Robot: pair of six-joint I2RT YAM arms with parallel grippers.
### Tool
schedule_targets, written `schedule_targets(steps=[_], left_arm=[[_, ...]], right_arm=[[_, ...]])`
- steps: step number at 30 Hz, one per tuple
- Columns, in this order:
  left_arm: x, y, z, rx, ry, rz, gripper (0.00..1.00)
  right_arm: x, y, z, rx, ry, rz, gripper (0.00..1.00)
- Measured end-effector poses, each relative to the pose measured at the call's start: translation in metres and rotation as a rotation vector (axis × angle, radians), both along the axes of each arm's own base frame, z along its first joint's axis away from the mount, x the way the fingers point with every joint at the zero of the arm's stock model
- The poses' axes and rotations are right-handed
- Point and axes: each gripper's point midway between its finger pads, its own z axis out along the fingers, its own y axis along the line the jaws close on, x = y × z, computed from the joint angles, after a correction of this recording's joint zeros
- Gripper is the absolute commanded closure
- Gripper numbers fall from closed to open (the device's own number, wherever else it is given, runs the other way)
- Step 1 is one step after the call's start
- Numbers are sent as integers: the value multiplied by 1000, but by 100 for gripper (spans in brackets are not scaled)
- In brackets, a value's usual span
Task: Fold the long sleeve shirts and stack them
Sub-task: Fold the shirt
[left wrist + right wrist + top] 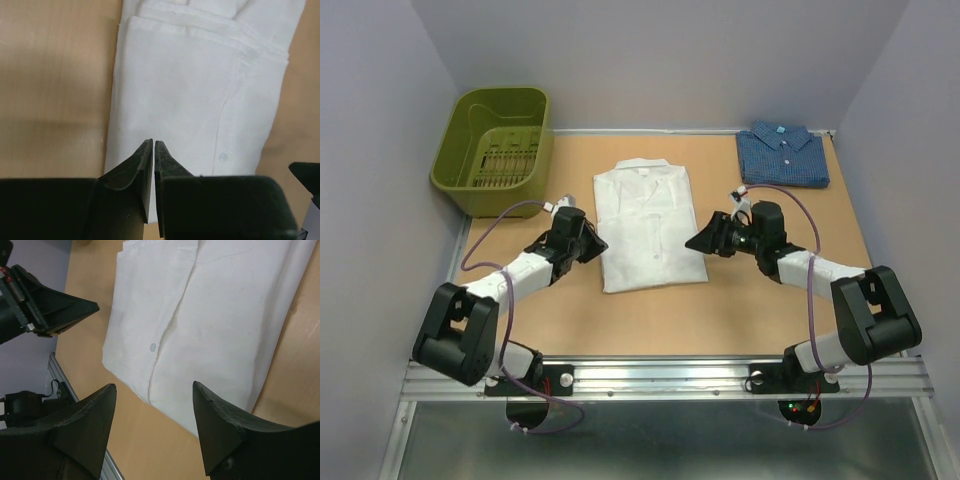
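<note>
- Thin white folded button-up shirt (648, 225) is lying mid-table; dark blue patterned folded shirt (782, 155) is sitting in the far right corner, well apart.
- Left gripper (153, 150) is hovering at the white shirt's near-left edge, fingers together, nothing visibly pinched.
- Right gripper (154, 385) is hovering at its right edge, fingers apart.
- Risk: lifting on uneven grips, with thin layers slipping and the fold opening.

Tan wooden tabletop (720, 320) between pale grey walls (650, 60), aluminium rail (670, 378) along near edge.
</note>
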Motion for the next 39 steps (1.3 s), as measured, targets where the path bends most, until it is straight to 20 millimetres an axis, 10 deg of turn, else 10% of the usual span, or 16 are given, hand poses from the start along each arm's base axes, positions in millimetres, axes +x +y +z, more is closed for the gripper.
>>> schedule_targets(steps=[5, 14, 28, 39], left_arm=[[-18, -11, 18, -25, -30, -80, 83], [-74, -4, -36, 20, 155, -141, 92], [-79, 11, -38, 105, 187, -132, 75], [-2, 22, 84, 310, -215, -164, 23]], right_arm=[[-1, -1, -2, -4, 10, -1, 32], [-1, -1, -2, -5, 9, -6, 32], [0, -10, -16, -64, 33, -49, 32], [-17, -14, -20, -53, 109, -154, 32]])
